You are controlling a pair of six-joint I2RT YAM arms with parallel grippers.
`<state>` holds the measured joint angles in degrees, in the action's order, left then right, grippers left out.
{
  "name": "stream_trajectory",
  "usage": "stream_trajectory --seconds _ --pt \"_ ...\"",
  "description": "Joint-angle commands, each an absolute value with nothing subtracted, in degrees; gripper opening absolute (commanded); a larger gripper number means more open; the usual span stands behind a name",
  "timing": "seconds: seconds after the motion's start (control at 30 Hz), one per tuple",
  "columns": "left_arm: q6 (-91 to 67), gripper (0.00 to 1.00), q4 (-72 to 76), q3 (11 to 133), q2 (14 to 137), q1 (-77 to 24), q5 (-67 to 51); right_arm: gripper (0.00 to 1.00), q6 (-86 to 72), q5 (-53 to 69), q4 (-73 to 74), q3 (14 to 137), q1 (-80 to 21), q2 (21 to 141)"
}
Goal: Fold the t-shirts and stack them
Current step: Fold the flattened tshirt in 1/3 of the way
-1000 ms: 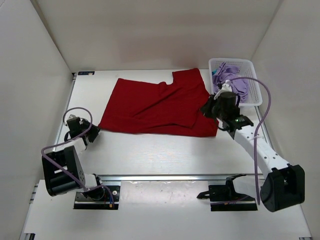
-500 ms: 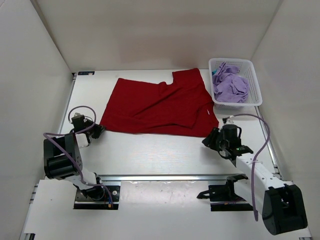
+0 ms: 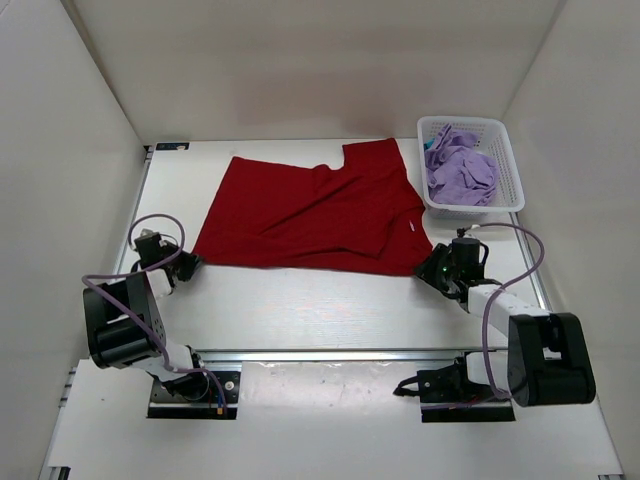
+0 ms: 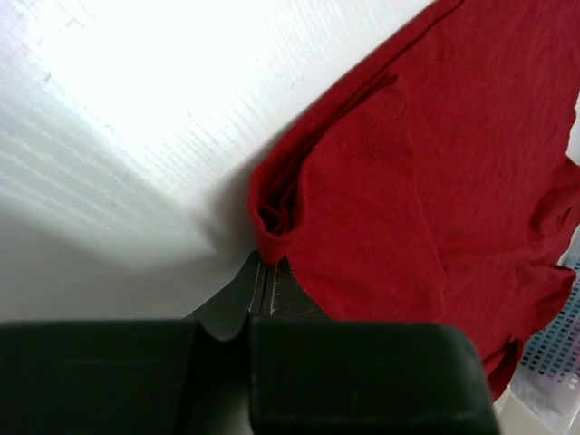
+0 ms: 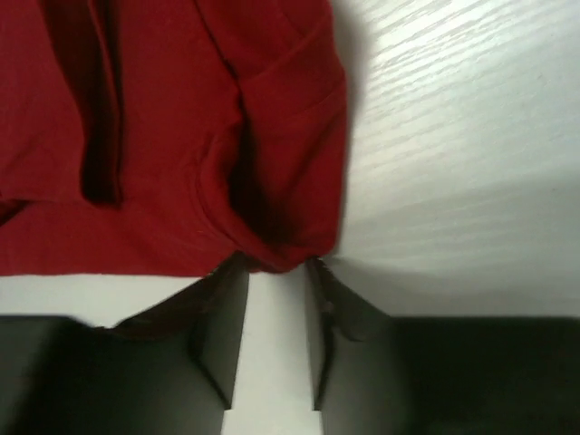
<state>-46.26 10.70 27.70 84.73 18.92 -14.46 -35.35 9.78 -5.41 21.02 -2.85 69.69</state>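
Soft, limp red t-shirt (image 3: 310, 215) lay spread over the table's (image 3: 300, 310) far half, left gripper (image 4: 265, 276) clamped on its near-left corner, right gripper (image 5: 275, 267) slightly open astride the near-right corner, only the left holding yet.

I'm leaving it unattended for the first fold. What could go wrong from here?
1. The left gripper pinches only the very tip of one near corner of the red shirt; it may slip out when lifted.
2. The right gripper is open, with the other near corner just at its fingertips; closing could miss.
3. The shirt lies creased, so the fold may come out uneven.
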Motion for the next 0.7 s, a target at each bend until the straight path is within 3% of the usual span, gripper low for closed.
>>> stream_trajectory --seconds 0.0,0.03,0.1,0.3,0.53,0.63,0.67 --pt "-44.56 0.0 8.8 27.16 81.83 19.25 -14.59 0.25 -35.95 8.79 -10.63 22.76 -1.93 72.85" --pt "-44.3 0.0 8.27 26.72 81.65 19.6 -14.76 0.11 -36.03 8.88 -10.81 22.94 -2.02 73.73" --pt "-43.77 0.0 6.95 26.11 80.51 20.73 -14.59 0.0 -36.12 8.7 -9.5 22.95 -1.84 73.66" --pt "-40.7 0.0 -1.48 22.5 72.18 27.33 -14.51 0.0 -35.95 8.95 -0.28 17.06 -0.62 59.96" --pt "-39.29 0.0 -10.18 15.12 56.63 26.9 -13.81 0.0 -39.0 13.02 15.02 9.42 0.63 39.5" --pt "-37.72 0.19 -13.62 14.85 51.69 27.41 -13.27 0.0 -43.66 10.21 19.06 9.67 -3.86 34.29" --pt "-37.88 0.27 -14.67 15.98 51.42 26.73 -11.79 0.08 -42.99 9.33 20.46 9.84 -3.43 33.23"
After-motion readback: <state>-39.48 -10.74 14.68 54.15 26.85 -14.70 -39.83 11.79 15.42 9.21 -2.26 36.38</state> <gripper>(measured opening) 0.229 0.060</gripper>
